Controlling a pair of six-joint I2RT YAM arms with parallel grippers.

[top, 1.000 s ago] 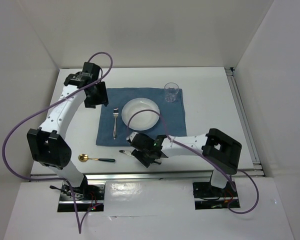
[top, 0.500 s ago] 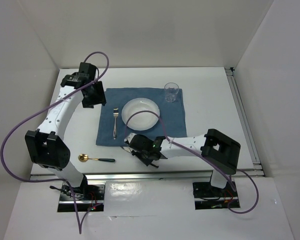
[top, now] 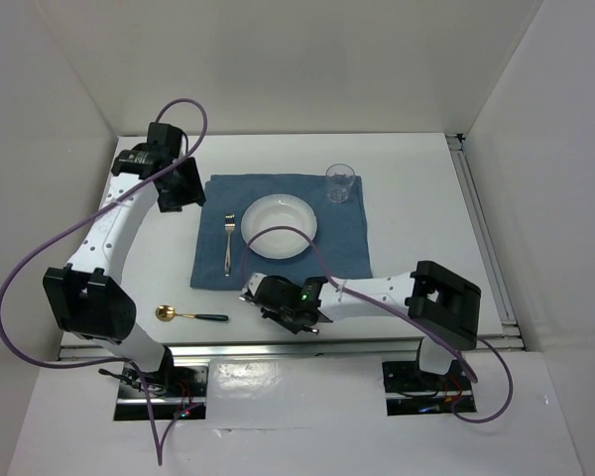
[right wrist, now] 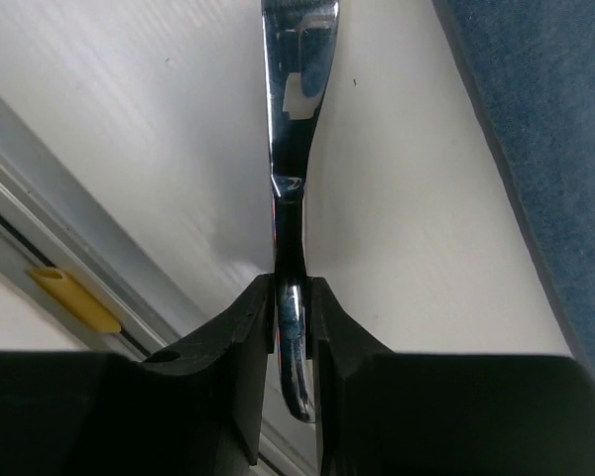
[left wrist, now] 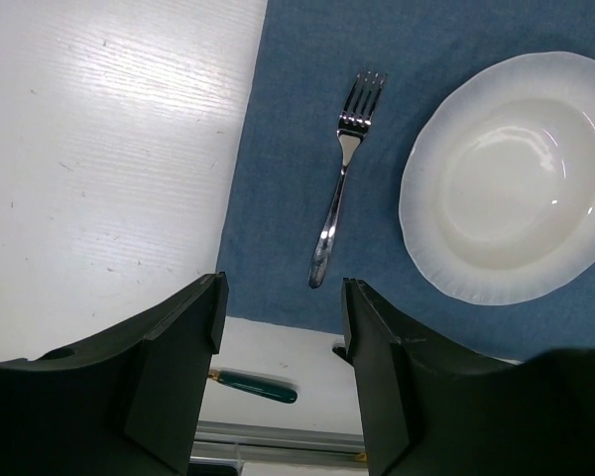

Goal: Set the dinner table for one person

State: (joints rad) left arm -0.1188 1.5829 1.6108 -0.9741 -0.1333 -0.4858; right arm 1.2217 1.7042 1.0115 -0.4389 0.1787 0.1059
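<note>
Right tool [right wrist: 291,297] at 6 o'clock, pinched tight on a steel utensil [right wrist: 297,99] just above the white counter [top: 416,198], rails at 6 and 3. Gold-bowled spoon [top: 193,315] at 7. On the blue mat [top: 347,248]: fork [left wrist: 339,188] at 9 of the plate [left wrist: 506,178], glass [top: 340,182] at 1. Left tool [left wrist: 283,293] at 10, jaws apart, empty.

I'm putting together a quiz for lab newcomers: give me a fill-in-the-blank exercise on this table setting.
1. In the top view, the fork lies on the blue mat, to the ___ of the plate.
2. The glass stands at the mat's far ___ corner.
3. The gold spoon on the white dinner table has a dark ___ handle.
4. The right gripper is ___ on a silver utensil.

Missing words: left; right; green; shut.
</note>
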